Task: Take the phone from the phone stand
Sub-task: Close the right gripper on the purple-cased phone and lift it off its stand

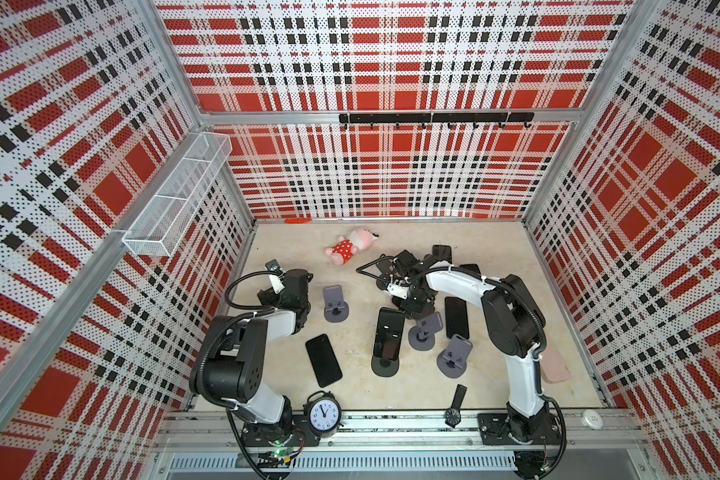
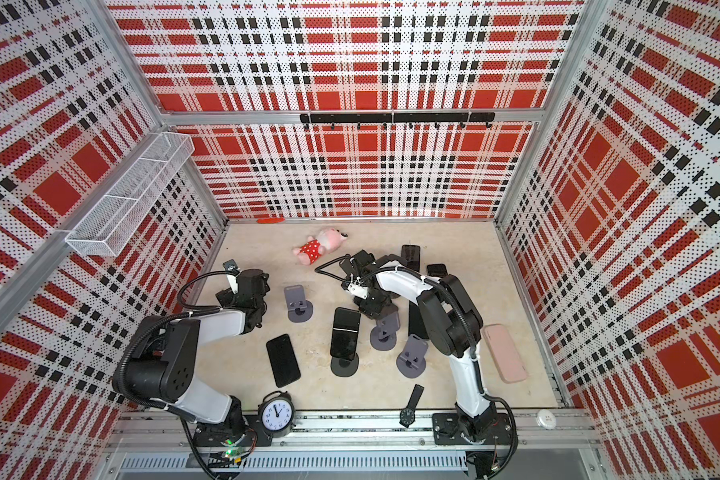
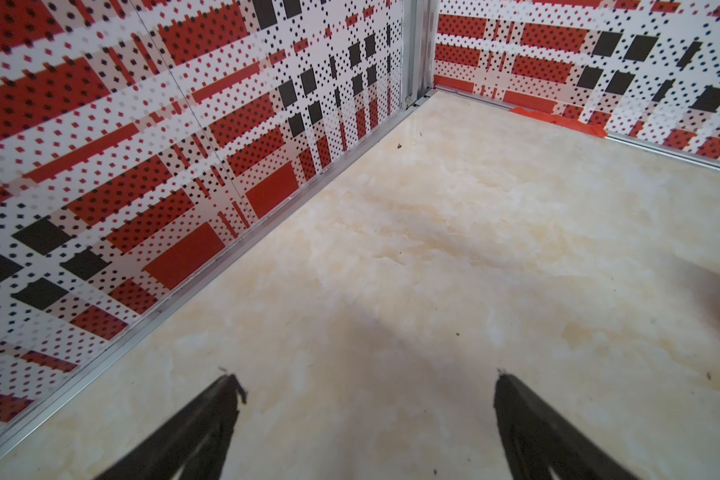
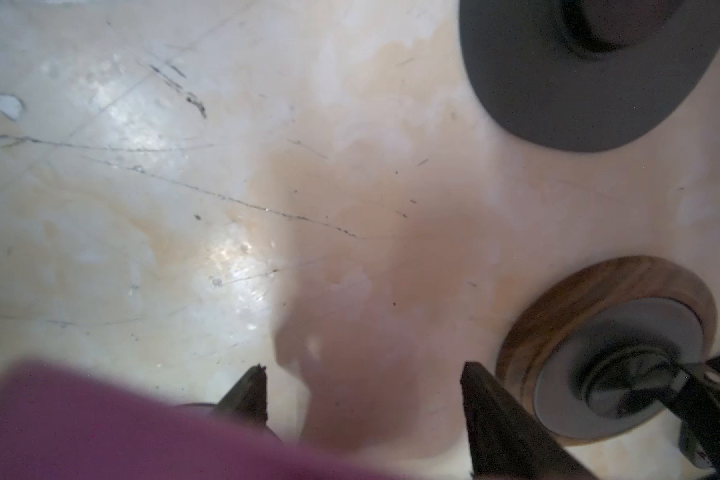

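Right gripper (image 4: 364, 368) hangs low over the table (image 4: 163, 216) with its fingers spread and only pale marbled surface between them, so it is released and grasps nothing; in the right wrist view a blurred purple shape (image 4: 100, 428) crowds the outer side of one fingertip (image 4: 250, 395), too soft to name; beyond the opposite finger lies a wood-rimmed disc (image 4: 520, 345) with a dark hub; further ahead of the tips a dark grey disc (image 4: 558, 91) rests flat on the table; in a top view the phone (image 1: 387, 332) sits close to this gripper, on its side toward the left arm and a little nearer the arm bases, apart from the fingers; it leans tilted back, dark screen up, in the black phone stand (image 1: 385, 366), whose round foot shows under the phone's lower edge; a grey stand (image 1: 424, 332) is just beside the right gripper, on its side toward the arm bases, and close against the phone's edge, though whether they touch I cannot tell; left gripper (image 3: 366, 384) is well apart from the phone, fingers wide and released, with bare table between them, pointed toward the corner where two plaid walls (image 3: 142, 166) meet; a second grey stand (image 1: 335, 305) is near the left gripper on its side toward the right arm; a flat phone (image 1: 324, 359) lies screen up between the left arm and the phone stand.
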Robot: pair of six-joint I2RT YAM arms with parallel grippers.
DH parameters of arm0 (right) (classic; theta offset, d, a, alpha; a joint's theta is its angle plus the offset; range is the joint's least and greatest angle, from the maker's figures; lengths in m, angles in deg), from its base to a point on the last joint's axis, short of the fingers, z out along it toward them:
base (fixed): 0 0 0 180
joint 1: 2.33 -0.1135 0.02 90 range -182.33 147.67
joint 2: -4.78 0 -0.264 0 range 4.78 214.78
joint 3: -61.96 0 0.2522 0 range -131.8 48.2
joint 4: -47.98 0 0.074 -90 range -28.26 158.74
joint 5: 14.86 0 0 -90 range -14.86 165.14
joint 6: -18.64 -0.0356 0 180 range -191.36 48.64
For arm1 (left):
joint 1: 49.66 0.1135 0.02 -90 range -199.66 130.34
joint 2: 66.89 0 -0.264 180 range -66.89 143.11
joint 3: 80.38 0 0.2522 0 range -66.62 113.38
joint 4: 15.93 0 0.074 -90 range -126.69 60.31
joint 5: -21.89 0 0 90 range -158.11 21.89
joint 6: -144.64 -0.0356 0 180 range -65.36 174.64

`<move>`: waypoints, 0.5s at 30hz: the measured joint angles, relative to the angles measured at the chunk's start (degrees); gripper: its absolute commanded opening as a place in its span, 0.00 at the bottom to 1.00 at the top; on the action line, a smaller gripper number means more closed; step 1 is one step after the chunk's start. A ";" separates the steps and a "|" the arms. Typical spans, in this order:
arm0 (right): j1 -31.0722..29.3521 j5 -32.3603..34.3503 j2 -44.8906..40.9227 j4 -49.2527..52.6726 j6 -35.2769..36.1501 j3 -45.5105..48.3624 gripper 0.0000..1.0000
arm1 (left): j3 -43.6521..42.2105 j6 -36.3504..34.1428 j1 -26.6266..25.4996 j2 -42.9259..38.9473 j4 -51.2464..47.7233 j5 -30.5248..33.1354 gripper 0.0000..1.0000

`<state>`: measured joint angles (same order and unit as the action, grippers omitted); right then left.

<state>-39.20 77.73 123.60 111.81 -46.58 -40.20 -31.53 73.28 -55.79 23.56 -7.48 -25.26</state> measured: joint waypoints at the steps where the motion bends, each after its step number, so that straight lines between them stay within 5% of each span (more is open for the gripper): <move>1: 0.00 -0.02 0.15 0.11 0.04 -0.07 0.70 | 0.00 0.00 0.02 0.00 0.00 0.00 0.98; 15: -0.11 -0.33 1.31 0.17 1.38 -0.26 0.73 | 0.00 0.20 0.13 0.00 -0.02 0.00 0.98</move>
<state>-39.30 77.40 124.91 111.98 -45.21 -40.46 -31.53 73.47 -55.66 23.56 -7.50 -25.26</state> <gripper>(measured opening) 0.731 0.981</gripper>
